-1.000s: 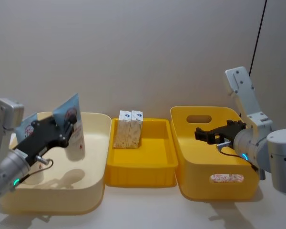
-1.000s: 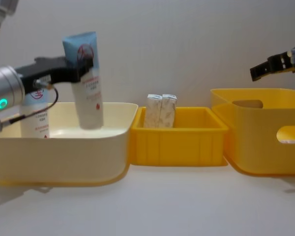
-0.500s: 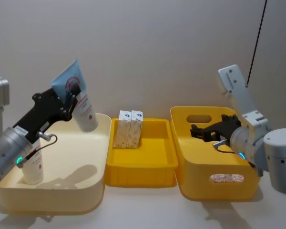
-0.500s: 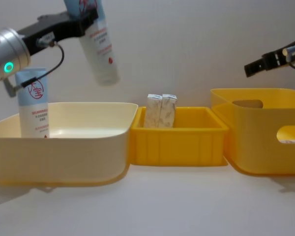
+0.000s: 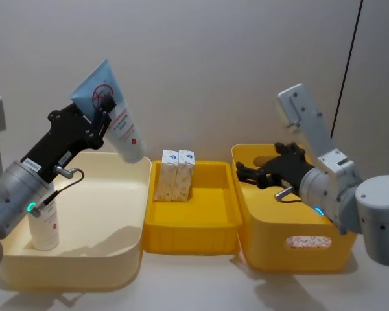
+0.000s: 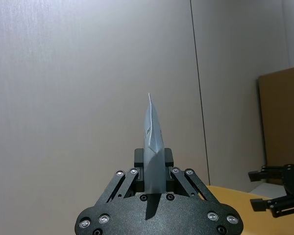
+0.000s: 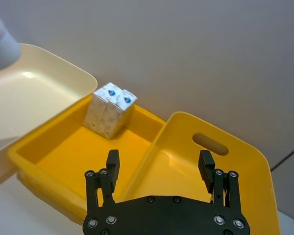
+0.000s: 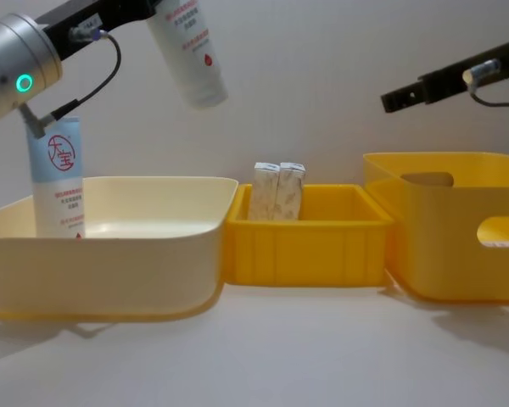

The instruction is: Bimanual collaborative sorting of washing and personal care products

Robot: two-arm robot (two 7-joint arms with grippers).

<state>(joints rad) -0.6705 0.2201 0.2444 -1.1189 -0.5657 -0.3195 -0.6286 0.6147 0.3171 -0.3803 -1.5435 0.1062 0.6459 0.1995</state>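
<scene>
A white tube [image 5: 121,129], blue crimp uppermost, tilts in the left claw [image 5: 98,111] above the cream bin [image 5: 131,201], a second tube [image 5: 44,227] stands inside it, and two cream cartons [image 5: 174,175] stand touching in the yellow tray [image 5: 204,210].

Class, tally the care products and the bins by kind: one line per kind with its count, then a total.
squeeze tubes: 2, held tube in the left gripper, standing tube in the cream bin
cartons: 2, in the middle yellow bin
yellow bins: 2, the other being the handled bin
cream bin: 1
total: 7, leaving out whatever the handled bin hides
</scene>
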